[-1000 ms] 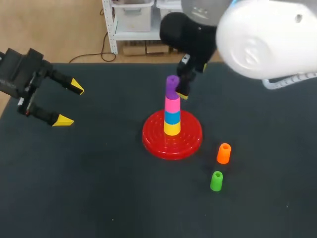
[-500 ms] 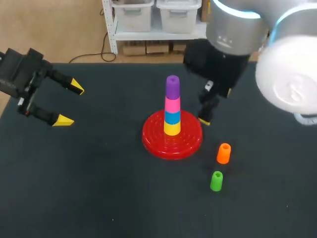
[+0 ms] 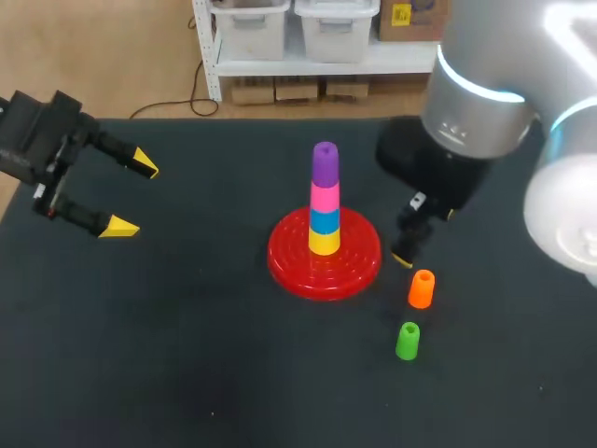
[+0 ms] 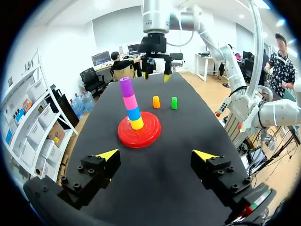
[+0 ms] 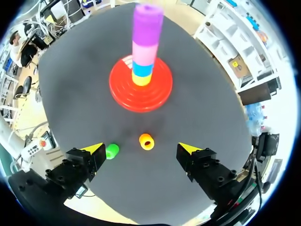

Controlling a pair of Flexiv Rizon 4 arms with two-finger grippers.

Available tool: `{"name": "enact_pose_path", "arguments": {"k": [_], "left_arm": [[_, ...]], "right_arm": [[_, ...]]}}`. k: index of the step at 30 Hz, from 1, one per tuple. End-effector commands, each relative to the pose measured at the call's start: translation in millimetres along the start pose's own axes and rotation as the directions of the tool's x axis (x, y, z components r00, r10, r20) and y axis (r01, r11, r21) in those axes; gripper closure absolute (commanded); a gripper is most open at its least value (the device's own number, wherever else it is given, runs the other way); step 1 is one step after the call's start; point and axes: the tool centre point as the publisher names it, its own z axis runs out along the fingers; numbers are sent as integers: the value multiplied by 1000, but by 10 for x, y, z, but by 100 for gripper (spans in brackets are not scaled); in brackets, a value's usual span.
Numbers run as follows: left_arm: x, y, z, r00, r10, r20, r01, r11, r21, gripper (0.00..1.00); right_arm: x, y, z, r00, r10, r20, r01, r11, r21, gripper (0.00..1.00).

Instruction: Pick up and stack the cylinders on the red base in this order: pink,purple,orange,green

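Note:
The red base (image 3: 359,259) carries a stack of yellow, blue, pink (image 3: 324,197) and purple (image 3: 324,163) cylinders, purple on top. To its right on the table stand the orange cylinder (image 3: 421,288) and, nearer the front, the green cylinder (image 3: 408,341). My right gripper (image 3: 410,246) hangs open just behind and above the orange one. In the right wrist view the orange cylinder (image 5: 146,141) lies below, between the spread fingers of the right gripper (image 5: 141,149), with the green cylinder (image 5: 112,151) beside one finger. My left gripper (image 3: 132,196) is open and empty at the far left.
The left wrist view shows its own gripper (image 4: 156,155) over bare black table, with the base (image 4: 149,136), the orange cylinder (image 4: 156,101) and the green cylinder (image 4: 174,102) ahead. The table's front and left parts hold nothing else.
My right gripper has moved away from the purple cylinder atop the stack, to the right and forward, to above the orange cylinder. The left arm has kept still.

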Motion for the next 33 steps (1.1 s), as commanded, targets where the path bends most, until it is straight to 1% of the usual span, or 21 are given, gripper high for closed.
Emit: {"name": "enact_pose_path", "arguments": {"k": [1, 8, 14, 16, 21, 24, 29, 33], "left_arm": [[12, -9, 5, 1000, 4, 3, -4, 1000, -4, 0], [12, -9, 5, 1000, 4, 3, -4, 1000, -4, 0], [12, -9, 5, 1000, 4, 3, -4, 1000, -4, 0], [12, -9, 5, 1000, 4, 3, -4, 1000, -4, 0], [12, -9, 5, 1000, 4, 3, -4, 1000, -4, 0], [12, -9, 5, 1000, 4, 3, -4, 1000, -4, 0], [12, -9, 5, 1000, 4, 3, -4, 1000, -4, 0], [12, -9, 5, 1000, 4, 3, -4, 1000, -4, 0]], "right_arm": [[46, -12, 167, 1000, 15, 8, -15, 1000, -3, 0], [84, -36, 330, 999, 37, -20, -37, 999, -5, 0], [120, -27, 451, 997, 57, -52, -57, 998, 10, 0], [140, -50, 483, 995, 90, -43, -90, 996, -5, 0], [189, -93, 559, 990, 128, -52, -128, 992, 0, 0], [200, -70, 629, 989, 135, -57, -135, 991, -5, 0], [245, -39, 771, 985, 146, -96, -148, 989, -14, 0], [285, -29, 851, 982, 153, -110, -155, 988, -12, 0]]}}
